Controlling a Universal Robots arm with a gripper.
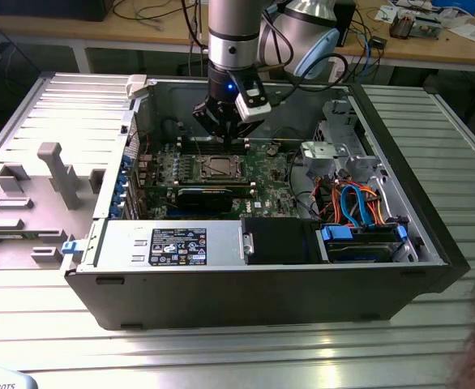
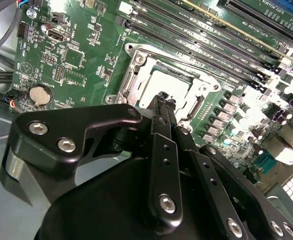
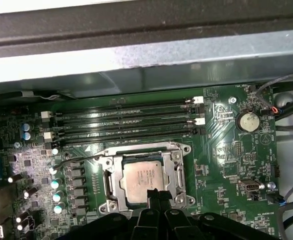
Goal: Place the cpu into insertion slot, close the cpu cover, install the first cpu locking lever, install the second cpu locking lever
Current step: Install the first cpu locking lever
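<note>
I see the chip with a dull grey metal top, its cover bright bare metal, the board glossy green, and my gripper matt black with shiny screws.

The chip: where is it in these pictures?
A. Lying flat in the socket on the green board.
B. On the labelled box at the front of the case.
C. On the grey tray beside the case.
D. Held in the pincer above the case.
A: in the first wrist view the chip lies flat inside the socket on the green board.
</note>
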